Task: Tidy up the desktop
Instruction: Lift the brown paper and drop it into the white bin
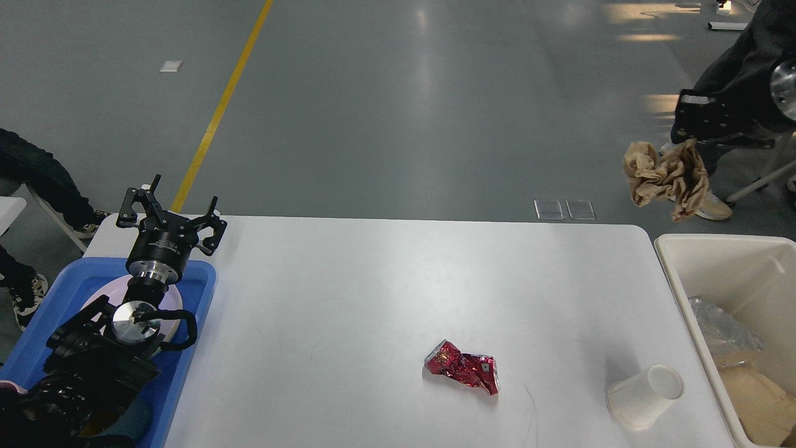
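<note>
Left arm: black, comes in from the lower left corner and rises over the blue tray.
Blue tray (196, 292): sits on the left end of the desktop, just under the left arm; a pale plate-like disc (99, 297) lies in it, mostly hidden by the arm.
Left gripper (180, 198): held above the far left corner of the desktop, fingers spread wide apart, nothing between them.
Desktop (373, 292): large white tabletop with rounded corners, fills the middle and lower part of the view, between the blue tray on the left and the cream bin on the right.
Scratch (533, 410): thin dark line on the desktop, near the front edge, just right of the wrapper.
Red wrapper (463, 367): crumpled, shiny red foil, lies flat on the desktop right of centre, well apart from both grippers.
White paper cup (645, 389): stands upside down on the desktop near the right edge, its open mouth turned down.
Cream bin (678, 274): stands just beside the right edge of the desktop; clear plastic and brown paper lie inside it.
Right gripper (687, 134): up at the far right, beyond the far right corner of the desktop; its fingers are closed on a wad of crumpled brown paper (665, 177), which hangs below it.
</note>
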You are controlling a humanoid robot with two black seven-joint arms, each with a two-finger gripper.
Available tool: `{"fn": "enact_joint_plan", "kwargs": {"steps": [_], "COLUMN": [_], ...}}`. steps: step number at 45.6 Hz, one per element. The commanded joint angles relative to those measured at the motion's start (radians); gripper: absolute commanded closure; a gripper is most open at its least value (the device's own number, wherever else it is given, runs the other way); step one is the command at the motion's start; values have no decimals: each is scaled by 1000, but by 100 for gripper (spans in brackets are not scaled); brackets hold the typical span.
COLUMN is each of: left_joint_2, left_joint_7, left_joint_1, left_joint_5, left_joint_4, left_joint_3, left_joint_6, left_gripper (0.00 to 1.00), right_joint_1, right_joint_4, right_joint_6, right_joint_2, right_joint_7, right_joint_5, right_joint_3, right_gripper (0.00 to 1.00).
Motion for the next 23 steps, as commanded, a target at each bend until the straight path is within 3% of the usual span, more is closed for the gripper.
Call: {"fn": "enact_joint_plan", "kwargs": {"steps": [1, 13, 15, 19, 21, 23], "left_joint_2": [0, 0, 0, 0, 0, 0], "left_joint_7": [0, 1, 1, 0, 0, 1], "left_joint_1": [1, 1, -1, 1, 1, -1], "left_joint_5": [0, 0, 0, 0, 0, 0], "left_joint_4": [0, 0, 0, 0, 0, 0], "left_joint_3": [0, 0, 0, 0, 0, 0], "left_joint_6": [0, 2, 0, 0, 0, 0], "left_gripper": [3, 3, 3, 3, 3, 3], "right_joint_1": [-192, -500, -553, -663, -715, -763], "right_joint_4": [-117, -160, -183, -260, -306, -350], "right_joint_6": [-108, -438, -465, -513, -524, -531], "right_joint_2": [-50, -112, -109, -92, -66, -31], "right_joint_7": [2, 6, 8, 9, 11, 11], "right_joint_5": [3, 3, 3, 3, 3, 3], "right_joint_3": [9, 18, 25, 34, 37, 43], "right_gripper": [100, 100, 84, 28, 13, 4]}}
